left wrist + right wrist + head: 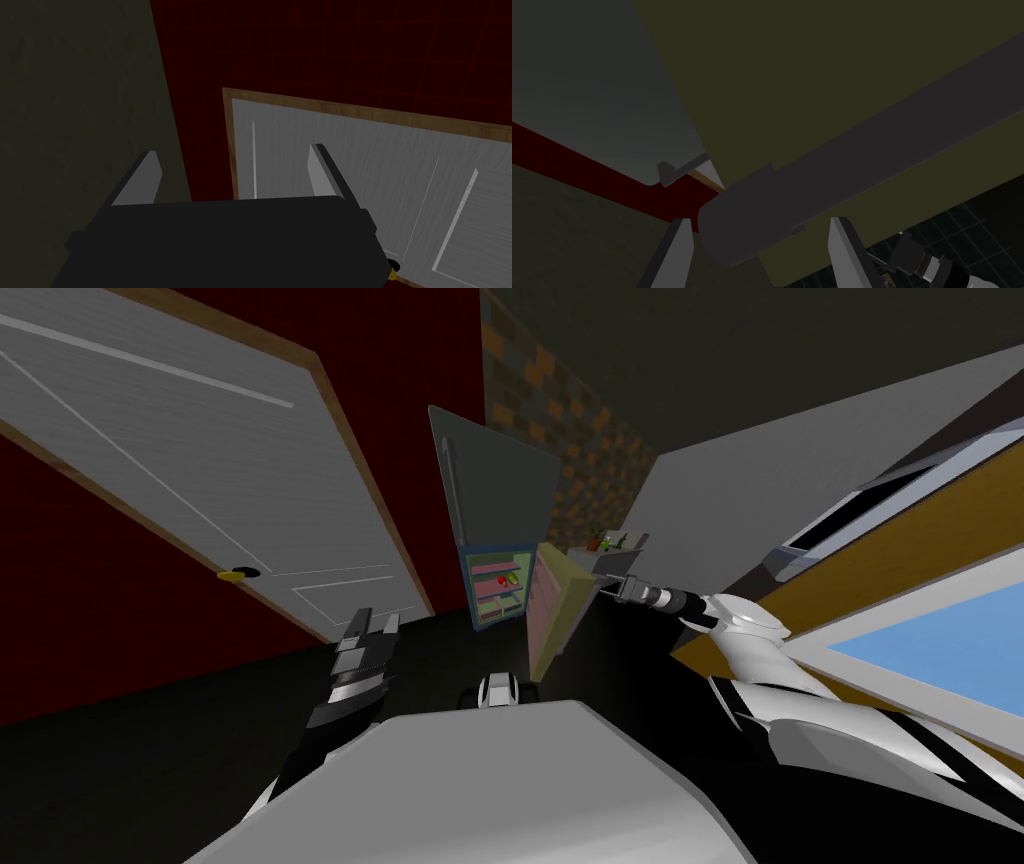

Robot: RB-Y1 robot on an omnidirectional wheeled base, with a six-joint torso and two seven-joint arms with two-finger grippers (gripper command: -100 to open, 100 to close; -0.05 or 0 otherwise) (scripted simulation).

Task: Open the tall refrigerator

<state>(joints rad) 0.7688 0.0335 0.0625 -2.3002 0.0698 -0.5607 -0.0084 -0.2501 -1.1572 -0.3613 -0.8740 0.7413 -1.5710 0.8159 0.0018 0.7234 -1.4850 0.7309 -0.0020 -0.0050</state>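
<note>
Handle (822, 175) between parted right fingers (679, 255) in wrist view; refrigerator door (555, 608) open, left fingers (360, 623) parted, in head view.

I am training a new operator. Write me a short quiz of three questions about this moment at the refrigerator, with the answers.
1. True or false: the refrigerator has its lower door swung open, and shelves show inside.
2. What lies between the fingers of the right gripper? A) the dark bar handle on the lower door; B) a yellow knob; C) a potted plant.
3. Fill in: the left gripper is ___ (open or shut) and holds nothing.
Key: 1 true; 2 A; 3 open.
</note>
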